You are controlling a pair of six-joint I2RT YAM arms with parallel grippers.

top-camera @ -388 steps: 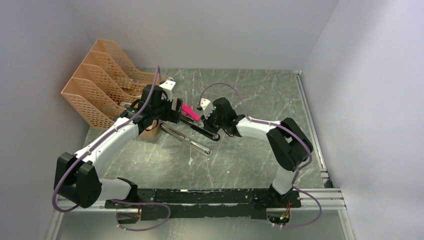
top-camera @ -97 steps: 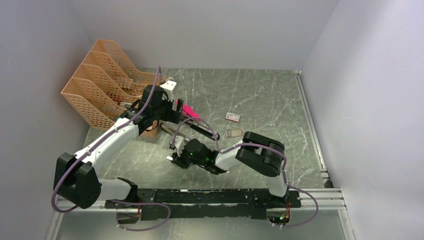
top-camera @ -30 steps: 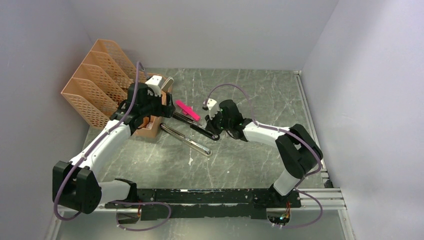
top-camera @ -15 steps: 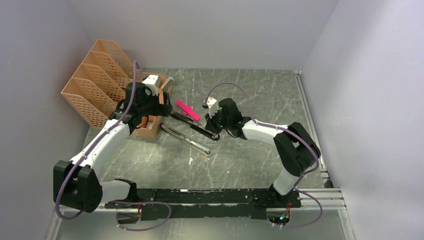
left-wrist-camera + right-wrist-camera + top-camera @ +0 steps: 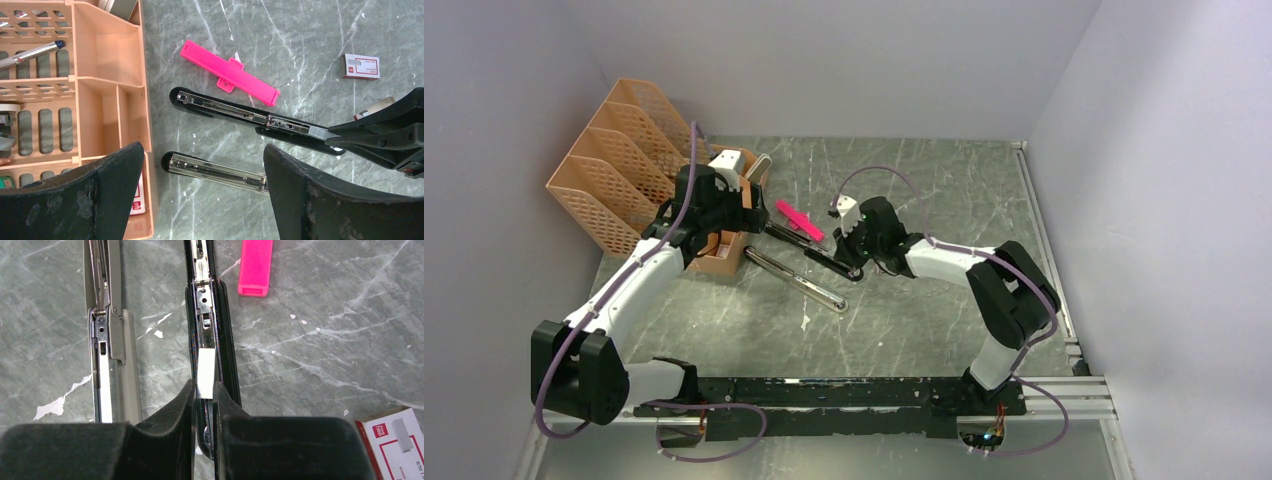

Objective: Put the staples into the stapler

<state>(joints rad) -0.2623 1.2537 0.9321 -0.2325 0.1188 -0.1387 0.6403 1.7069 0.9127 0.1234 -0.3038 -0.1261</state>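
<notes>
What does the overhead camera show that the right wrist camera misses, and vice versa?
Only overhead: the left gripper and the orange file racks. Only the right wrist: the staples, pinched in the right gripper over the rail of the stapler, and the corner of a white box. Both: the stapler, the pink piece, the right gripper.

Top view looks down from high at the near side over the whole bench (image 5: 904,330); left wrist view faces down at a slant from above the stapler (image 5: 235,111); right wrist view sits closer over it; all share stapler and pink piece (image 5: 229,73).
</notes>
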